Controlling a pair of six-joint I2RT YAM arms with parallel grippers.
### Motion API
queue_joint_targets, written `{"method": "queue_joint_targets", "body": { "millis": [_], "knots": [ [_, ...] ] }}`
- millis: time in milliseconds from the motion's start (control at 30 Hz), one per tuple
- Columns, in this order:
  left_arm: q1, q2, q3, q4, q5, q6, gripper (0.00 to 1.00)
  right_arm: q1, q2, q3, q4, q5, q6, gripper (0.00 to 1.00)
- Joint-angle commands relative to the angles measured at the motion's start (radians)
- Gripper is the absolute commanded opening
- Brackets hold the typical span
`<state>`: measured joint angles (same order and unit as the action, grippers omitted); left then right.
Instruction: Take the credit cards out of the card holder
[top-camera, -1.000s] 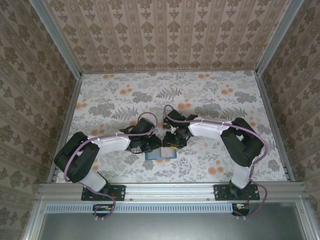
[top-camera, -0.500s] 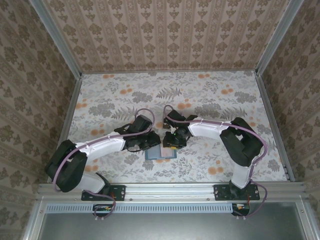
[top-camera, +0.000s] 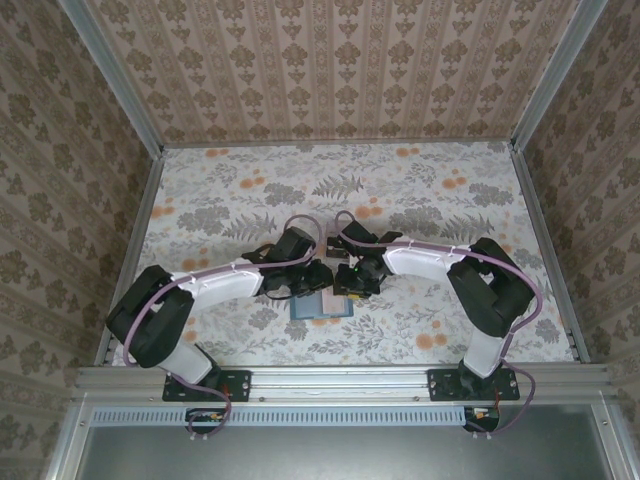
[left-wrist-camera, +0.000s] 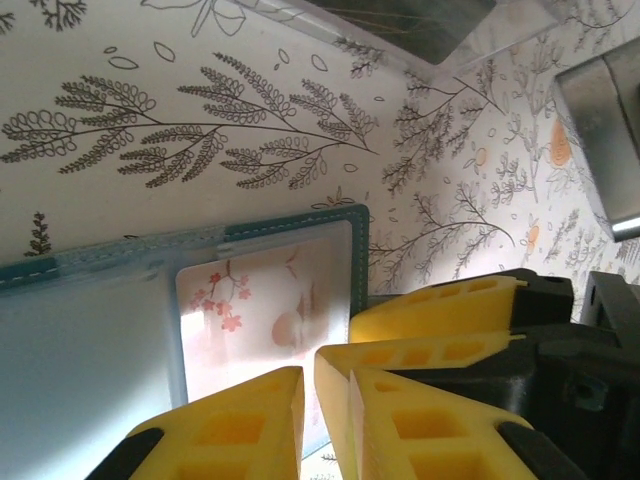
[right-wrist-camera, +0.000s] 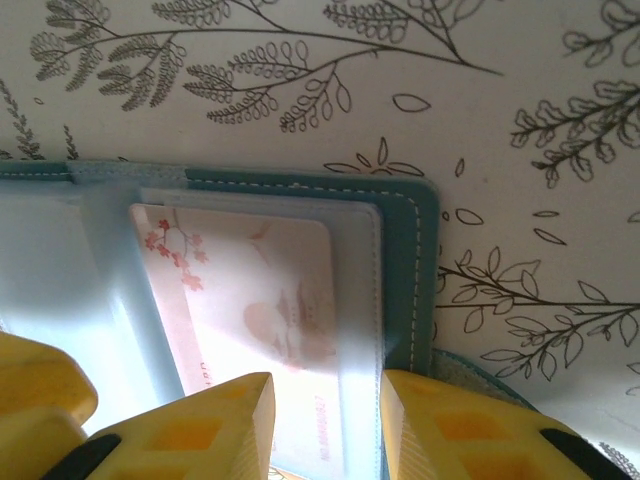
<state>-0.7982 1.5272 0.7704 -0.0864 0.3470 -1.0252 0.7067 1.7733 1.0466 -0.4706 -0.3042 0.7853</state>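
The card holder (top-camera: 322, 308) is a teal wallet lying open and flat on the table, just in front of both grippers. A pale pink credit card (left-wrist-camera: 262, 300) with a blossom print sits inside its clear pocket (right-wrist-camera: 250, 290). My left gripper (left-wrist-camera: 308, 372) hovers over the card's near end, its yellow jaws only a thin slit apart with nothing visible between them. My right gripper (right-wrist-camera: 323, 392) stands open, one finger over the card and the other over the wallet's teal stitched edge (right-wrist-camera: 420, 260). In the top view both grippers (top-camera: 320, 277) (top-camera: 348, 284) meet at the wallet's far edge.
The floral tablecloth (top-camera: 420, 190) has free room behind and on both sides. A clear-edged flat piece (left-wrist-camera: 470, 40) lies beyond the wallet. Patterned walls and a metal frame (top-camera: 545, 250) enclose the table. The right gripper's yellow finger (left-wrist-camera: 430, 305) is close beside my left fingers.
The left gripper has moved right and back to the wallet's far edge. The right gripper's jaws have narrowed slightly. The wallet has not moved.
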Motion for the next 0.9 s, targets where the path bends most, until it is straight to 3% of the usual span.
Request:
{"method": "queue_joint_targets", "body": {
  "millis": [0, 467, 867],
  "knots": [
    [-0.002, 0.012, 0.002, -0.034, -0.018, 0.005, 0.21, 0.004, -0.015, -0.005, 0.035, -0.035, 0.011, 0.34],
    [0.019, 0.025, -0.065, -0.022, -0.022, 0.004, 0.16, 0.004, -0.024, 0.003, 0.013, -0.019, 0.012, 0.30],
    [0.022, 0.028, -0.075, -0.022, -0.026, 0.005, 0.22, 0.005, 0.025, -0.016, 0.105, -0.104, 0.038, 0.30]
  ]
}}
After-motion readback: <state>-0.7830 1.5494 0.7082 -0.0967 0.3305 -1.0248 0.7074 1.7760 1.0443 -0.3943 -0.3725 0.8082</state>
